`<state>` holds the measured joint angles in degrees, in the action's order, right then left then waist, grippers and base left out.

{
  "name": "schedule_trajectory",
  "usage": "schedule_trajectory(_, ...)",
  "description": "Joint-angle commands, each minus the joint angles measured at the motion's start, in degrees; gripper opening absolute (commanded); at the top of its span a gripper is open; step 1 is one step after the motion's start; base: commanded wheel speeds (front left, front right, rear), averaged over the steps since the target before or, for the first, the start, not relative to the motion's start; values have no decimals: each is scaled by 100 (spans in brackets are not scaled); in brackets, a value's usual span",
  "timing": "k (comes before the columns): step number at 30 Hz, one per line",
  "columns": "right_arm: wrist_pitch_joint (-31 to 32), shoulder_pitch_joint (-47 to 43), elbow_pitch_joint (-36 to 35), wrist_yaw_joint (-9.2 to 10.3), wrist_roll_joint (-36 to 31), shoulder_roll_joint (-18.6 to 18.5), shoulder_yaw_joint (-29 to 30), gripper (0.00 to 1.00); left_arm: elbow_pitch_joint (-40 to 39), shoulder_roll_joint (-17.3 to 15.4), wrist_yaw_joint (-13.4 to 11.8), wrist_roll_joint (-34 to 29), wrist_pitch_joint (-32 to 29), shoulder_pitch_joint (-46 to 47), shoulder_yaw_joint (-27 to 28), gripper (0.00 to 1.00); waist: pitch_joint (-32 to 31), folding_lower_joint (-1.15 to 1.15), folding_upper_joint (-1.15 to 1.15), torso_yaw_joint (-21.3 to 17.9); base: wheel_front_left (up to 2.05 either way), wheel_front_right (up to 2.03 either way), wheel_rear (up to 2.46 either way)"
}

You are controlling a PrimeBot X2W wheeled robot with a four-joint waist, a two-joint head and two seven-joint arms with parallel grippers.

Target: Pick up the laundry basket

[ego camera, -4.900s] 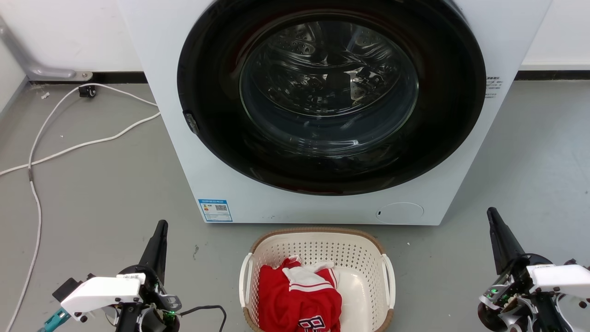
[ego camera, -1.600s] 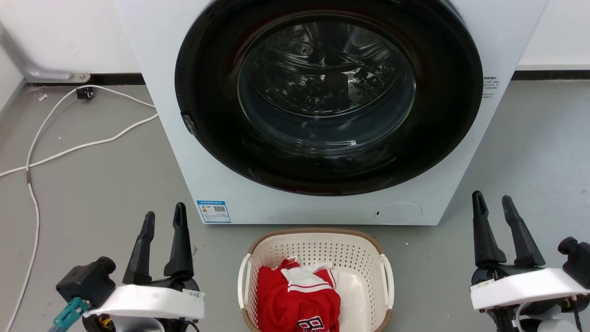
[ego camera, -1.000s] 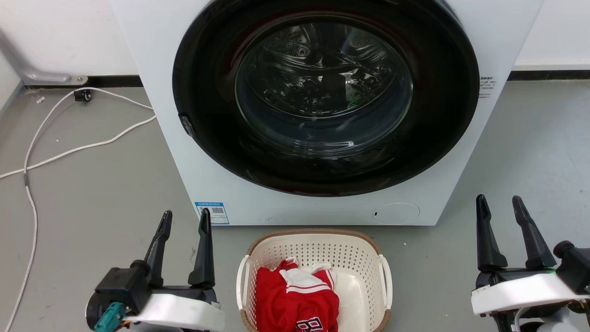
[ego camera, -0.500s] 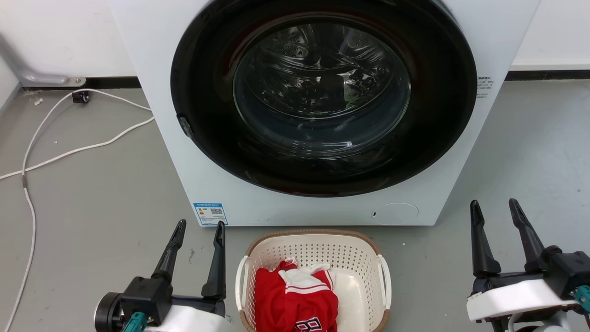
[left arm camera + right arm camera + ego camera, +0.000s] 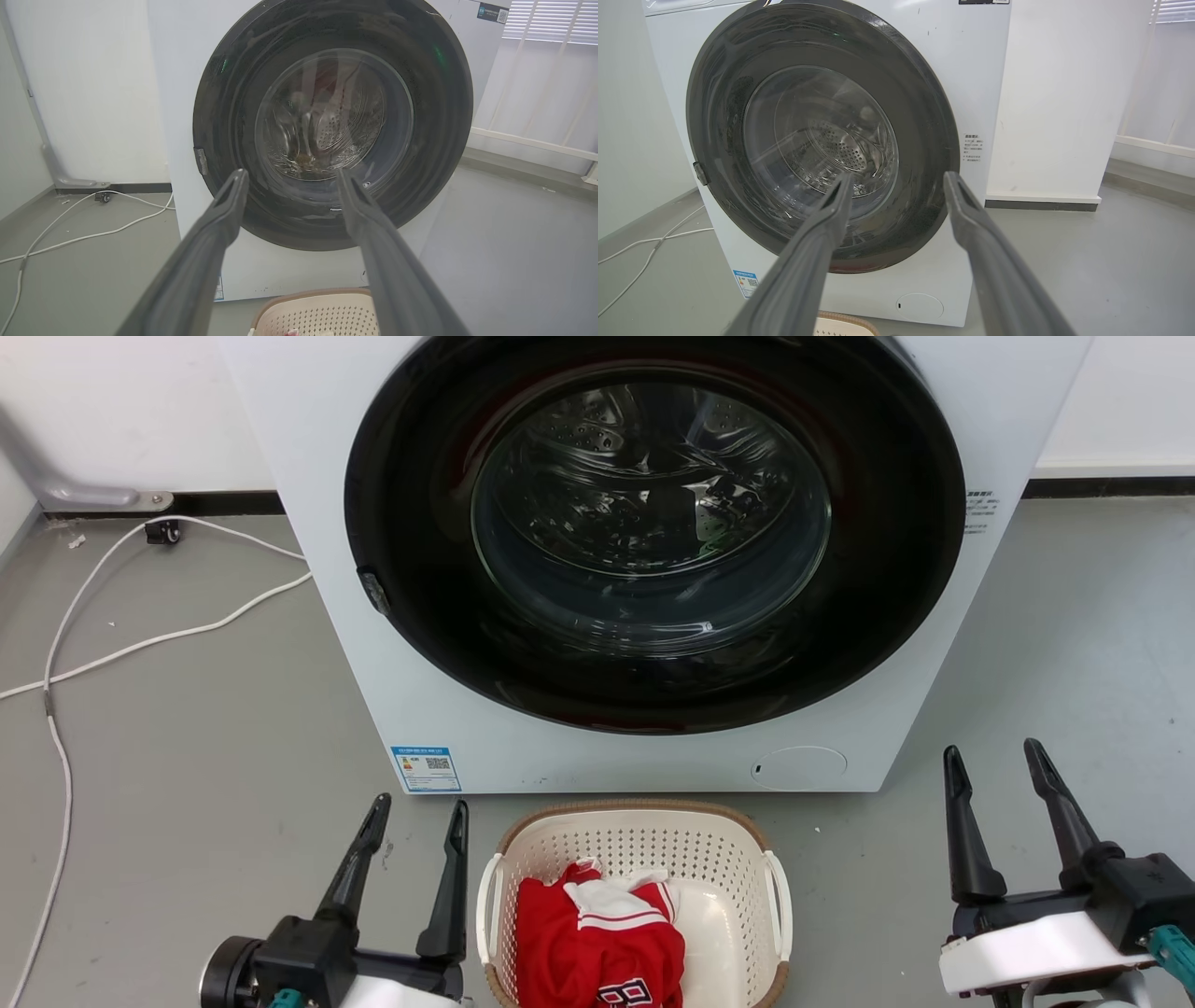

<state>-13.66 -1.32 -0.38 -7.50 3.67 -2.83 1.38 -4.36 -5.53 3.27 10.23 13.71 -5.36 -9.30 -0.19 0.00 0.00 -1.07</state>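
Laundry basket [image 5: 644, 845] sits on the grey floor [image 5: 205, 737] directly in front of the white washing machine [image 5: 448, 709], at the bottom centre of my head view, with its brown rim near the machine's base. It is cream and perforated. A crumpled red-and-white jersey [image 5: 597, 943] lies in its left part, and the bottom is bare on the right. A white handle runs along each side.

My left gripper [image 5: 419, 805] is low on the left, its two dark fingers spread well apart with nothing between them. Its inner finger stands just beside the basket's left handle [image 5: 485, 919]; I cannot tell from here whether they touch. In the left wrist view the fingers point at the machine's round glass door [image 5: 334, 116], and the basket's far end shows under them at the bottom edge.

My right gripper [image 5: 991, 749] is at the lower right, also wide open and empty. It is well apart from the basket's right handle [image 5: 780, 915], with bare floor between them. In the right wrist view its fingers frame the lower part of the door, and a sliver of the basket's rim shows at the bottom edge.

A white cable [image 5: 168, 635] trails over the floor to the left of the machine. A small blue label [image 5: 427, 768] is stuck near the machine's lower left corner.
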Motion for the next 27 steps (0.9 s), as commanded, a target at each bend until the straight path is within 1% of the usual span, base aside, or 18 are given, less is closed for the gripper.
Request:
schedule_trajectory(1, -50, -30, -16, 2, -101, -9, -1, 100, -2, 20, 41, -117, 43, -23, 18, 100, -2, 0, 0, -1, 0, 0, 0)
schedule_trajectory(6, -109, -45, -14, 2, -279, -9, -15, 100, 82, 110, 175, -361, 95, -69, 111, 100, -7, 0, 0, -8, 0, 0, 0)
schedule_trajectory(12, -161, -91, 87, 2, -299, -8, -46, 100, 84, 173, 242, -658, 159, -121, 162, 100, -19, 0, 0, -18, 0, 0, 0)
schedule_trajectory(27, -155, -48, 303, 2, -78, -8, -51, 100, 138, 248, 336, -697, 164, -123, 250, 100, -7, 0, 0, 1, 0, 0, 0)
